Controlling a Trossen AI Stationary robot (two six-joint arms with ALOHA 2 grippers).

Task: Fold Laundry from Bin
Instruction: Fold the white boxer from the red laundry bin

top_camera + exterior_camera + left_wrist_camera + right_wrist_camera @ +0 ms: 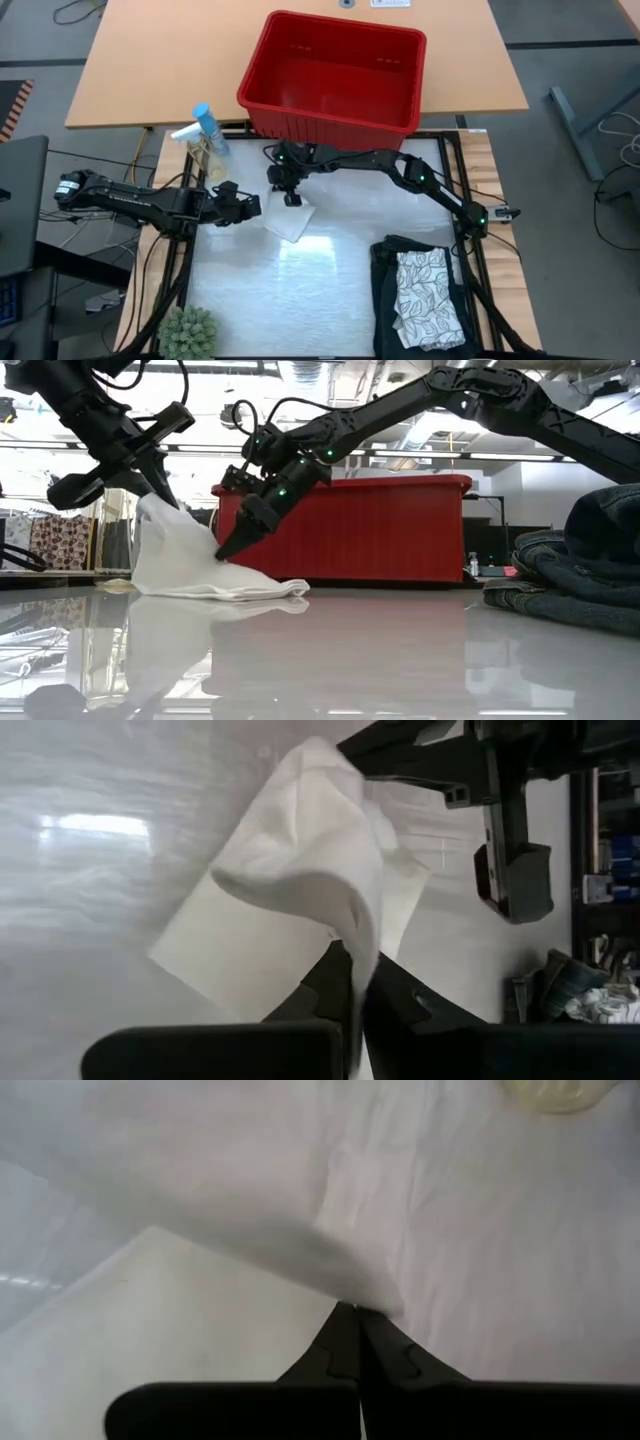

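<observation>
The small whitish cloth lies partly raised on the white table top, between my two grippers. My left gripper reaches in from the table's left and is shut on the cloth's raised left part. My right gripper reaches across from the right and is shut on the cloth's far side. The red bin stands beyond the table's far edge. The dark garment lies at the near right with the leaf-patterned cloth on top of it. My left gripper pinches an edge of the cloth between its two fingers, slanting down from the table's left. That part stands up as a peak; the cloth hangs slack from it, its lower part on the table. My right gripper pinches a raised fold of the cloth between its fingertips, slanting down from the far right. One layer or several, I cannot tell. The cloth below the hold rests on the table.
A spray bottle stands at the far left corner and a small green plant at the near left. Bare glossy table top stretches between the cloth and the near edge.
</observation>
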